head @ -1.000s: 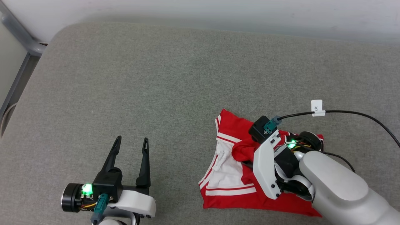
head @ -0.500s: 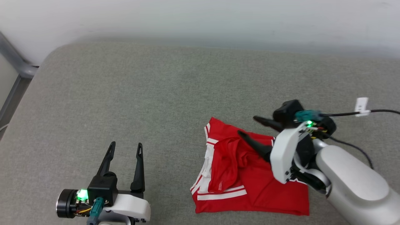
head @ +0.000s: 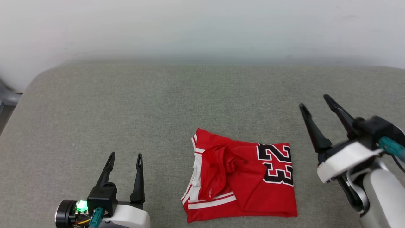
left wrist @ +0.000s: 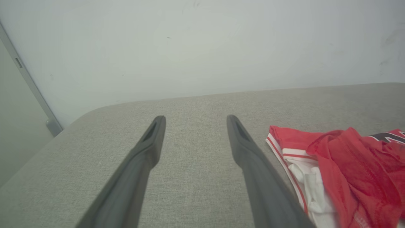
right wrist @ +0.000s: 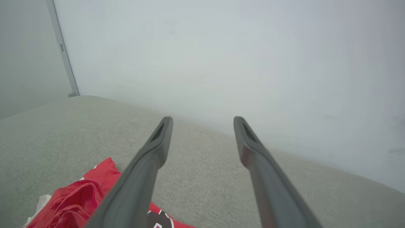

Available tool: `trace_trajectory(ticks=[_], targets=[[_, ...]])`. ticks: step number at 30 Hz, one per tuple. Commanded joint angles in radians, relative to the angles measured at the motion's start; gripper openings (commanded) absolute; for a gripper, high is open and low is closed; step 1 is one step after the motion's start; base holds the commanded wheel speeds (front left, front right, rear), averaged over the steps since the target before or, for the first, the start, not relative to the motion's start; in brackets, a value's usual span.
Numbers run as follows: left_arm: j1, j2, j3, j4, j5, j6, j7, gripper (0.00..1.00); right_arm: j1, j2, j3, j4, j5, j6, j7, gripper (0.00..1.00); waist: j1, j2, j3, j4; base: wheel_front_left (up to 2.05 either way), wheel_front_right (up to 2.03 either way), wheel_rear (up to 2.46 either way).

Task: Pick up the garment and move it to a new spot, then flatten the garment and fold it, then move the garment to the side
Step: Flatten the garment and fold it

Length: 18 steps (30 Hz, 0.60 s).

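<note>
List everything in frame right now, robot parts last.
garment: 1, red with white striped trim and a black-and-white "23", lying roughly folded on the near part of the pad, between the two hands, a loose red flap rumpled on top
pad: 1, grey fabric, rounded far-left corner, spans the workspace
wall: 1, pale grey-white, behind the pad
metal bar: 1, grey, slanted against the wall off the pad's left end
left hand: 1, dark fingers, open, lower left, holding nothing
right hand: 1, dark fingers, open, right of the garment, holding nothing
</note>
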Motion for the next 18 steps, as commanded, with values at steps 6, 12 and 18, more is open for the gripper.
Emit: trace_trajectory(ticks=[6,12,18], targets=[[0.024,0.006,0.002,0.000,0.007,0.000,-0.002,1.00,0.170,0.127,-0.198,-0.093,-0.130,-0.001,-0.073,1.00,0.0001,0.0000,-0.027,-0.021,0.00,0.00,0.00],[0.041,0.007,0.000,0.002,0.004,-0.004,-0.002,1.00,0.269,0.193,-0.268,-0.143,-0.177,-0.001,-0.096,1.00,0.0001,0.0000,-0.042,-0.019,0.00,0.00,0.00],[0.055,0.009,0.000,0.007,0.002,-0.007,-0.002,1.00,0.364,0.242,-0.314,-0.167,-0.188,-0.001,-0.107,1.00,0.0001,0.0000,-0.058,-0.015,0.00,0.00,0.00]])
